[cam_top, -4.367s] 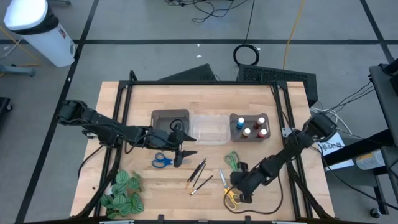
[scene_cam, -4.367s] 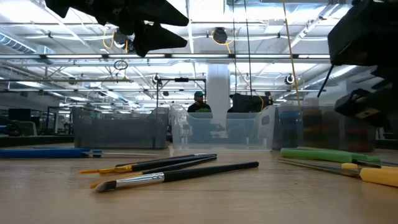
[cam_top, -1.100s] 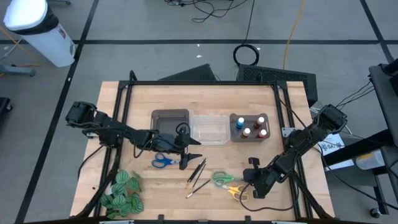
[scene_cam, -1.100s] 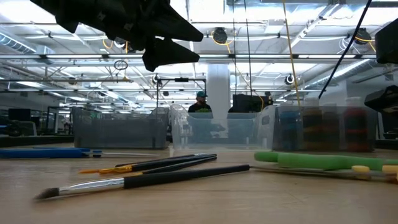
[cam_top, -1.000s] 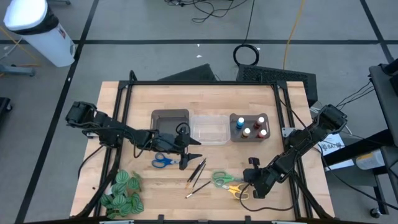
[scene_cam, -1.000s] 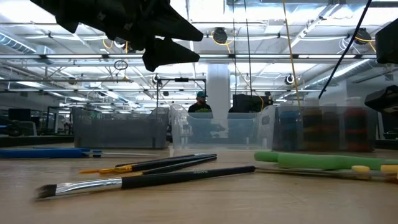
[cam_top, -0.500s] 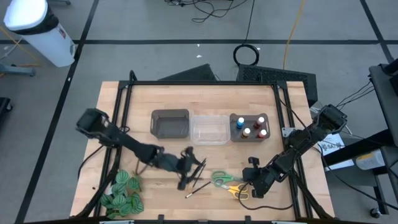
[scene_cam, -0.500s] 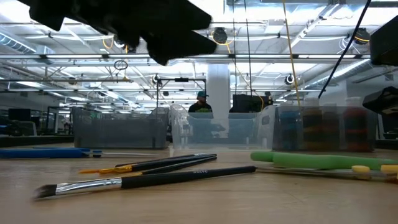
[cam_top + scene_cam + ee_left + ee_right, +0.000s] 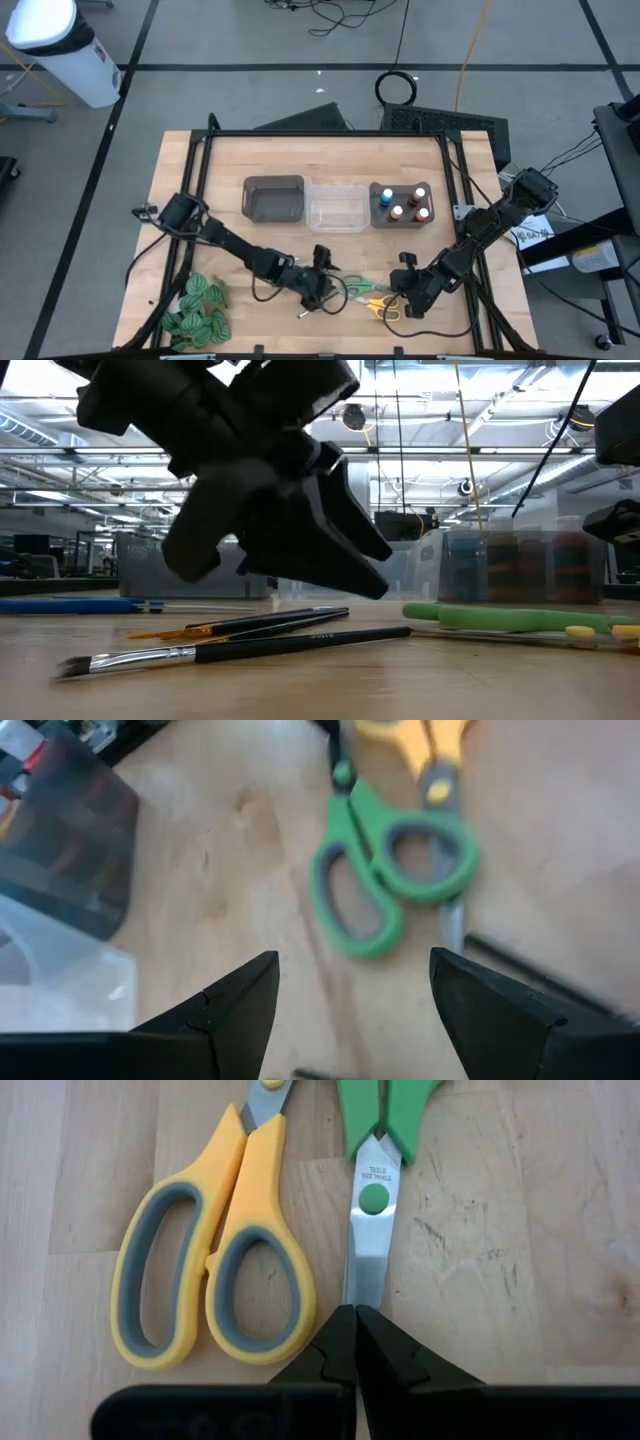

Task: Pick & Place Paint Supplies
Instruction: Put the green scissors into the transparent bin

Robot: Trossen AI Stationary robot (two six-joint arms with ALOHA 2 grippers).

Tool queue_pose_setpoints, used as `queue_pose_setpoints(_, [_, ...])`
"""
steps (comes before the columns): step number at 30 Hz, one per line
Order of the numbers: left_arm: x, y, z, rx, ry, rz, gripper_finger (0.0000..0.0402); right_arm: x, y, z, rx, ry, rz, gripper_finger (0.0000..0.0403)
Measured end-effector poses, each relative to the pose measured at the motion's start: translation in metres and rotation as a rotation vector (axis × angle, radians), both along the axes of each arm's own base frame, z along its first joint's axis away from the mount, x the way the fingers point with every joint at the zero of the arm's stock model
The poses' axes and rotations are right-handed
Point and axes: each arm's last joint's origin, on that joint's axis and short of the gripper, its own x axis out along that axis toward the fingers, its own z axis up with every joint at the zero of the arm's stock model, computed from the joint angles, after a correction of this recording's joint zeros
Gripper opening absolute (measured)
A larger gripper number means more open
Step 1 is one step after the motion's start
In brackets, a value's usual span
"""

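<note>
My open left gripper (image 9: 328, 290) (image 9: 350, 1020) hovers low over the thin dark paintbrushes (image 9: 250, 642), which lie flat on the table near its front edge; nothing is between its fingers. Just to its right lie the green scissors (image 9: 356, 289) (image 9: 390, 870) and the yellow scissors (image 9: 376, 306) (image 9: 215, 1270), flat on the wood. My right gripper (image 9: 397, 297) (image 9: 355, 1325) is shut at the tip of the green scissors' blades. A blue handle (image 9: 70, 604) lies flat at the left. Paint bottles (image 9: 402, 203) stand in the right bin. My right gripper's shut fingertips (image 9: 345, 1330) stand on the tip of the green scissors' blades (image 9: 366, 1280), coming from the table's right and slanting down, in line with the blades. The fingers hide the tip itself. The scissors lie flat on the table.
A grey bin (image 9: 273, 197), a clear bin (image 9: 337, 206) and the bottles' bin (image 9: 385, 222) stand in a row at the table's middle. The green striped leafy bunch (image 9: 195, 310) lies at the near left corner. No person shows far off in the room (image 9: 320, 525).
My left gripper has left the spot beside the grey bin, gone toward the table's near edge and to the right, sunk low over the paintbrushes and rolled about its own axis, staying open. My right gripper and the scissors have moved too.
</note>
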Motion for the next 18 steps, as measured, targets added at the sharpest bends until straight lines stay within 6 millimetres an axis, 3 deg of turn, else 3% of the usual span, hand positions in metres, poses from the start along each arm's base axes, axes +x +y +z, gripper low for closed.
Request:
queue_pose_setpoints(10, [-0.002,-0.004,-0.001,0.113,0.005,-0.054,0.0271,0.0,0.0,0.0,-0.001,-0.002,0.001,0.0])
queue_pose_setpoints(18, [0.005,-0.007,-0.021,0.227,-0.039,-0.078,0.0271,0.0,0.0,0.0,0.001,-0.008,0.0,0.0])
